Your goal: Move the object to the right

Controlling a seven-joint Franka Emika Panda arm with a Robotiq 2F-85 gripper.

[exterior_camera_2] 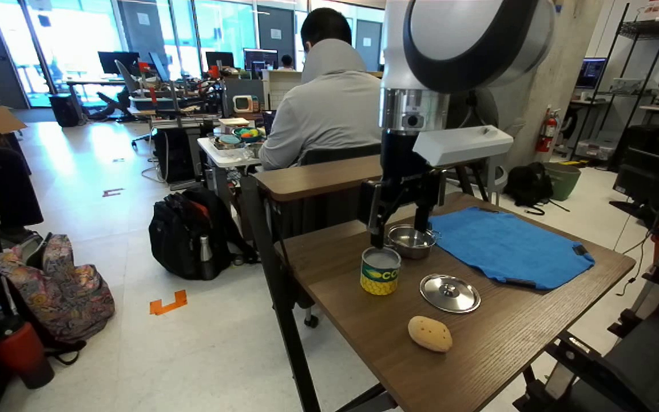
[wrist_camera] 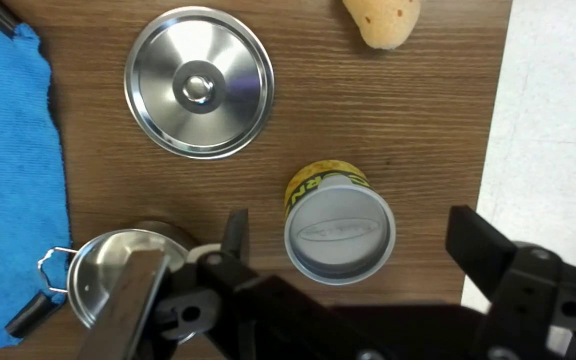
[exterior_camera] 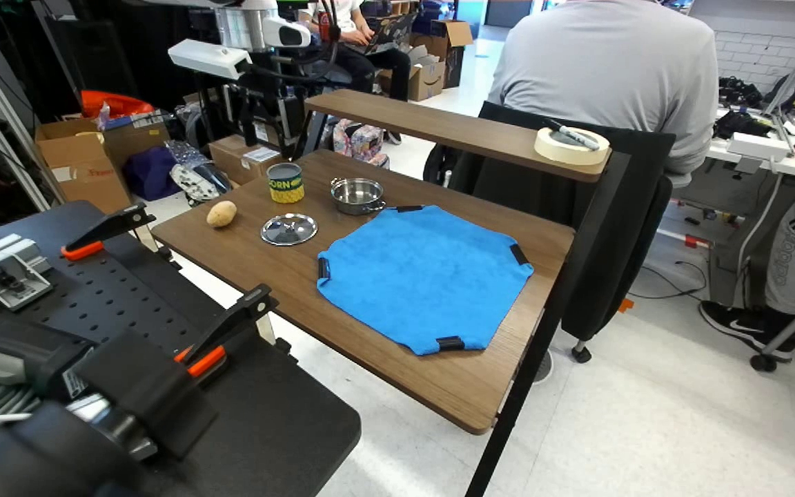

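Nearest in the wrist view: the tool, released, its fingers spread wide. The corn can stands upright on the tabletop, seen in the gap between those fingers and apart from both. Obstruction noted: the metal pot stands just beside the can, between it and the blue cloth (one pot handle shows over the cloth's edge in the wrist view). The lid lies flat, knob up, between the pot and the potato. In an exterior view, a raised shelf runs along one side of the tabletop, carrying a tape roll topped by a marker.
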